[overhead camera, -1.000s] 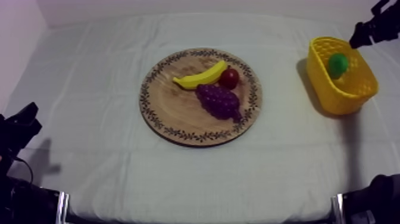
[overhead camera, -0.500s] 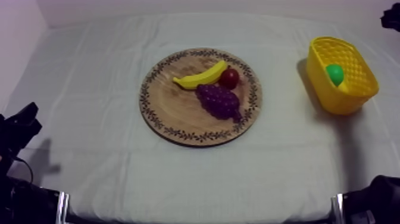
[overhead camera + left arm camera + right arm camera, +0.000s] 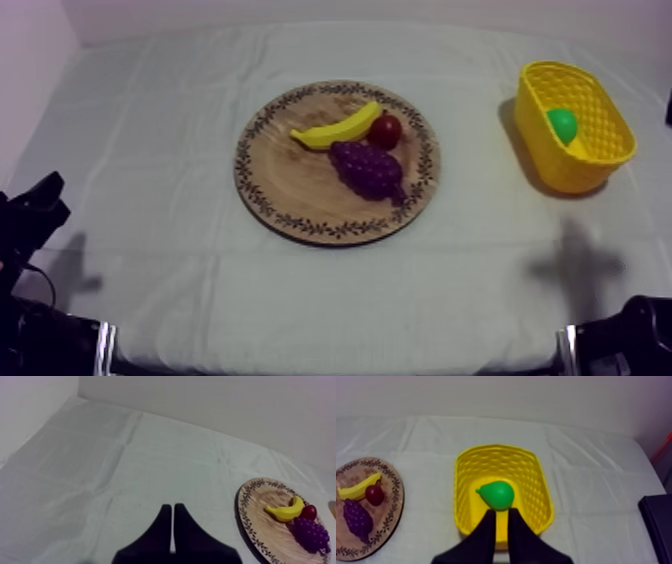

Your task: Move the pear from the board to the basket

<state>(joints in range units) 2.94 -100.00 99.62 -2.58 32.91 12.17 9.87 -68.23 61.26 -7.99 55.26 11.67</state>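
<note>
Looking down at the table [image 3: 150, 120], where is the pear [image 3: 563, 124] lying?

It is lying inside the basket [image 3: 600, 150] at the table's right side, well apart from the board [image 3: 290, 190]. Judging by that, the placing is looking finished, and the step in hand is seeming to be the arm's getting clear.

What are the fingers doing?

The right gripper [image 3: 499, 512] is pointing at the basket from near by. Its fingers are standing slightly apart and gripping nothing, and the pear is resting free beyond their tips. The left gripper [image 3: 172, 513] is hovering over bare cloth [image 3: 100, 476] to one side of the board, its fingers pressing together into a narrow wedge, empty.

What is the next move asking for?

Little, I am guessing: the right arm is needing only to draw off without nudging the basket, which is looking light.

How are the things looking?

The pear is showing smooth and glossy green, round with a short tapered neck. The basket is showing as a yellow lattice tub with flaring walls. The board is lying flat and round, in pale wood, with a dark leafy pattern running round its rim. On it are lying a curved yellow banana [image 3: 335, 128], a small red fruit [image 3: 385, 131] just beside it, and knobbly purple grapes [image 3: 368, 168]. The cloth is lying grey-white and softly creased.
</note>
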